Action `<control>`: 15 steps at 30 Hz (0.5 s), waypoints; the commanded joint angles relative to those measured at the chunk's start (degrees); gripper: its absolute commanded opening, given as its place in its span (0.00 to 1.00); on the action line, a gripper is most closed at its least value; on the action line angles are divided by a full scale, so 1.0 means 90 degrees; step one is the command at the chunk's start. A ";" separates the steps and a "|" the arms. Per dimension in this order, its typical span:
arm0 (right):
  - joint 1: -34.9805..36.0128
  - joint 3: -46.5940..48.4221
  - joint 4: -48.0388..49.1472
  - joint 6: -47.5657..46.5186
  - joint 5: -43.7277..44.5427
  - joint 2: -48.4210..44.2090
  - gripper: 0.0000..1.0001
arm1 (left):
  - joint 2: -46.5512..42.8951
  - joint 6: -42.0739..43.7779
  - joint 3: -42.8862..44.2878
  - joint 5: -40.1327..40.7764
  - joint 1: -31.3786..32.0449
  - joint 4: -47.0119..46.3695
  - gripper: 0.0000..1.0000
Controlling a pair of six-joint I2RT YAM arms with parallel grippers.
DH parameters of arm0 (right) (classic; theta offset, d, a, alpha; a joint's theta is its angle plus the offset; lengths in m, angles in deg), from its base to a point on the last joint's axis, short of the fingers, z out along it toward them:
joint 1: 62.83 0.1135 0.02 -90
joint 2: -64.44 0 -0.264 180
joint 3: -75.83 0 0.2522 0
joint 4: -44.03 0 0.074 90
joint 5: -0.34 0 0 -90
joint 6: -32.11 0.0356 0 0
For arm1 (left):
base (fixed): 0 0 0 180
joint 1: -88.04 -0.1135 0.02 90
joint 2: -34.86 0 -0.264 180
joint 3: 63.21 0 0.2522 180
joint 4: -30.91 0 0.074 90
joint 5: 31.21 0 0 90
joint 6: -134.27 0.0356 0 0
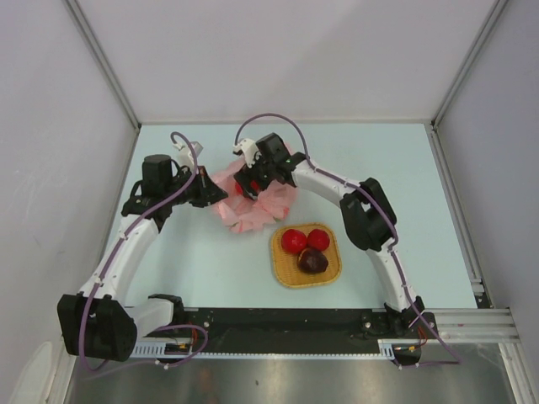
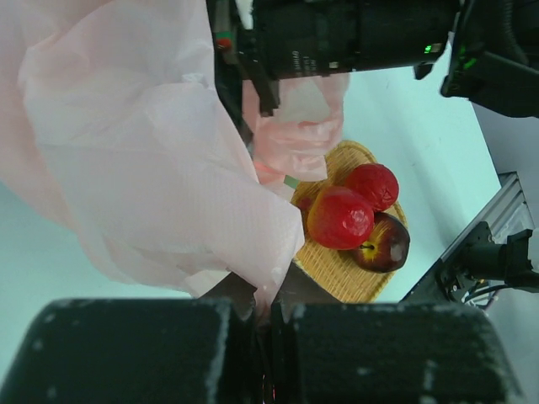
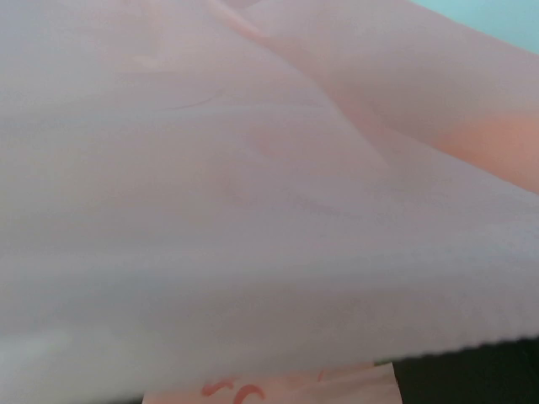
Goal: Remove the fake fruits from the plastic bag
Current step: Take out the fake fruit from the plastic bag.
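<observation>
Pale mint table [image 1: 194, 269], white walls [image 1: 295, 50] on three sides. The pink translucent plastic bag [image 1: 253, 212] lies crumpled mid-table toward the back, between the two arms.

The left gripper [image 1: 212, 192] is at the bag's left edge, clenched on a fold of the film. In the left wrist view the pink sheet [image 2: 143, 160] hangs in a lifted drape and runs down into the seam between the two closed black fingers [image 2: 135, 353].

The right gripper [image 1: 247, 185] comes in from the front right and dips into the top of the bag. Its fingertips are in the plastic, and they are spread wide. The right wrist view is filled with blurred pink film [image 3: 253, 210] and little else is readable. In the top view a small red spot [image 1: 241, 191] shows at this gripper's tip; I cannot tell what it is.

The woven mat [image 1: 284, 268], orange-tan and square, lies flat just in front of the bag and to its right. Three fruits sit on it in a tight cluster:
- The red fruit [image 1: 293, 241] is at the back left.
- The second red fruit [image 1: 318, 239] is beside it at the back right.
- The dark purple fruit [image 1: 312, 261] is in front, touching both.

The left wrist view shows the same cluster past the bag's edge.
</observation>
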 commanded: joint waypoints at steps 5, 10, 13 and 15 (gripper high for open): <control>0.0154 0.0516 0.0555 0.0295 0.0903 0.0555 1.00 | -0.0147 0.0024 0.0054 -0.0279 -0.0046 -0.0152 0.00; 0.0145 0.0584 0.0896 0.0579 0.0291 0.0585 1.00 | -0.0127 0.0083 0.0045 -0.0338 -0.0046 -0.0045 0.00; 0.0164 0.0749 0.1053 0.0686 0.0269 0.0750 1.00 | -0.0127 0.0112 0.0015 -0.0357 -0.0046 0.0014 0.00; 0.0184 0.0925 0.0975 0.0735 0.0348 0.0897 1.00 | -0.0137 0.0112 0.0006 -0.0357 -0.0046 0.0014 0.00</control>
